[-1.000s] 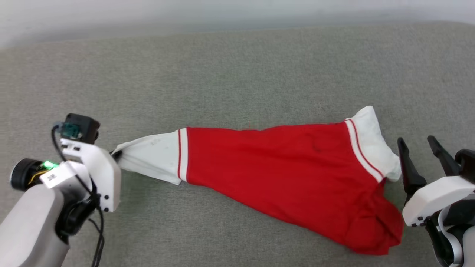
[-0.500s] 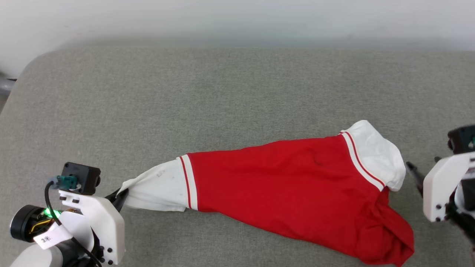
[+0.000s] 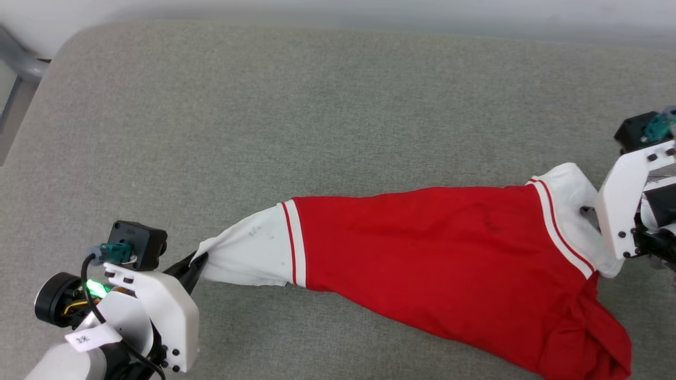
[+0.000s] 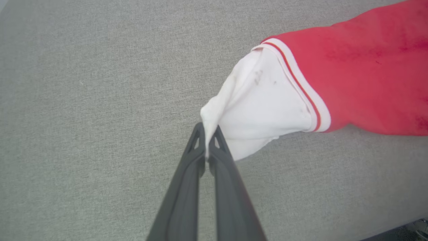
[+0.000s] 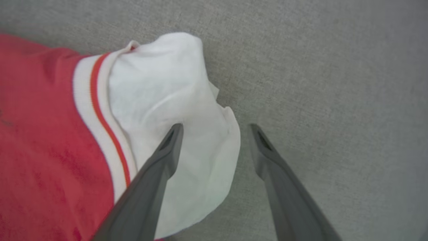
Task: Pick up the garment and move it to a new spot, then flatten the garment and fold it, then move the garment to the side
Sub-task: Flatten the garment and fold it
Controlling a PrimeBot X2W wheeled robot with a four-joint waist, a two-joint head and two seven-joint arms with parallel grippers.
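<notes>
Fingers, left [image 4: 192, 160]: pinching garment [image 3: 422, 253] sleeve tip. Fingers, right [image 5: 167, 150]: spread astride opposite sleeve. Risk: shallow pinch slips under pull.

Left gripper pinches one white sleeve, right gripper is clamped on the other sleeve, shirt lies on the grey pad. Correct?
Not the right gripper: the right wrist view shows its fingers spread open, one over the other white sleeve, nothing clamped. The left gripper does pinch its sleeve, and the shirt lies on the grey pad.
</notes>
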